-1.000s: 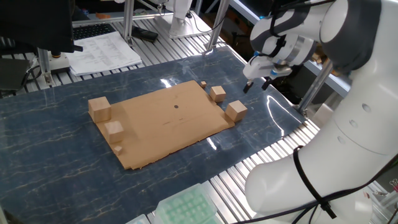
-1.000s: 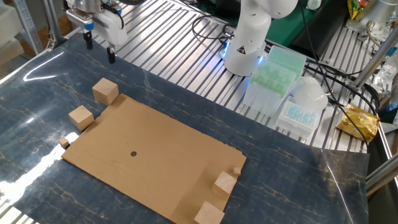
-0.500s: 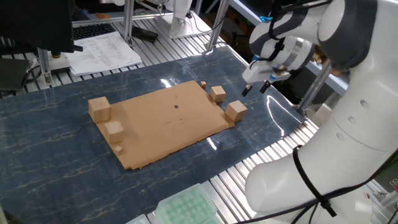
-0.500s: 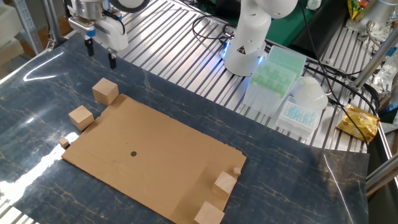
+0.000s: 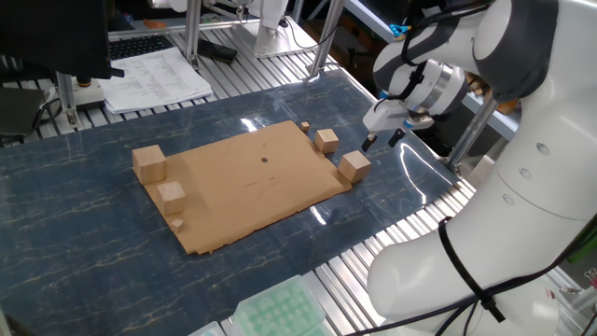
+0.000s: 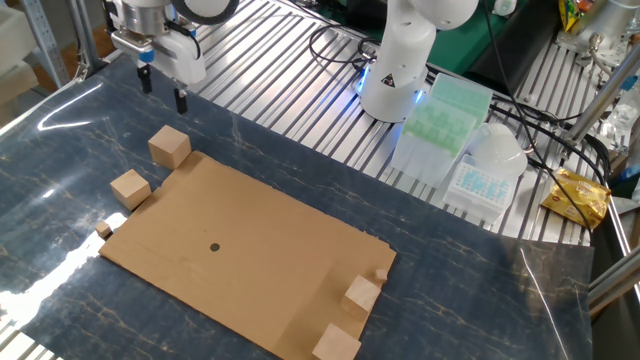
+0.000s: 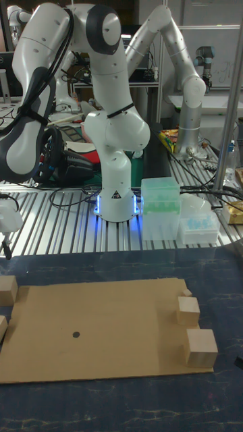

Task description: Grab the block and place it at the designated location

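The block (image 5: 354,165) is a plain wooden cube on the dark tabletop, just off the near-right corner of the cardboard sheet (image 5: 238,191). It also shows as the block (image 6: 169,147) and at the left edge as the block (image 7: 7,290). My gripper (image 5: 380,140) hangs open and empty a little above and beyond it, not touching. From the other side the gripper (image 6: 163,93) has both fingers pointing down. The designated location (image 5: 264,159) is a small black dot on the sheet, seen too as the dot (image 6: 214,247) and the dot (image 7: 75,333).
A smaller cube (image 5: 326,140) lies beside the block. At the sheet's opposite end sit a large cube (image 5: 149,163), a smaller cube (image 5: 171,194) and a chip (image 5: 177,224). Green tip boxes (image 6: 440,115) and the robot base (image 6: 395,80) stand on the slatted table.
The gripper has come down and moved closer to the block, still open. Nothing on the table has shifted.
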Robot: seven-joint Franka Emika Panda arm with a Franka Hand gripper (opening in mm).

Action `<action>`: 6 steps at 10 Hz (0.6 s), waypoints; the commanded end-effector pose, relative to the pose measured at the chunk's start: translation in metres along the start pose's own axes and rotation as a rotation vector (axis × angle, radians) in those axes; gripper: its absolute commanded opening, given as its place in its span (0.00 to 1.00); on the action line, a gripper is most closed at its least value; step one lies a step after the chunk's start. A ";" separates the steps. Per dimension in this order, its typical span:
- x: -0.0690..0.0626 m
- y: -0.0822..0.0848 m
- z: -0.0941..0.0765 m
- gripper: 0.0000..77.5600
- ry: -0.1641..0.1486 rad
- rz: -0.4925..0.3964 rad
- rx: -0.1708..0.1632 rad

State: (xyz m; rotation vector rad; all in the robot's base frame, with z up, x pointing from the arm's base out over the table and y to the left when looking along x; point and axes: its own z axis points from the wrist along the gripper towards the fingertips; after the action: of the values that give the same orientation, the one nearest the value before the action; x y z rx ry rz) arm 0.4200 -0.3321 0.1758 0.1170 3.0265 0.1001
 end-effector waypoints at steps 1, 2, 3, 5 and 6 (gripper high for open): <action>0.000 -0.001 -0.001 1.00 -0.024 0.001 0.039; 0.000 -0.001 -0.001 1.00 0.002 0.027 0.057; 0.000 -0.001 -0.001 1.00 0.033 0.055 0.048; 0.000 -0.001 -0.001 1.00 0.072 0.079 0.056; 0.000 -0.001 -0.001 1.00 0.077 0.081 0.057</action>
State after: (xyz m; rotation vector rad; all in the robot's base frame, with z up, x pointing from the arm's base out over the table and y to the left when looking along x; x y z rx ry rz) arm 0.4195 -0.3326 0.1755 0.2446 3.0997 0.0275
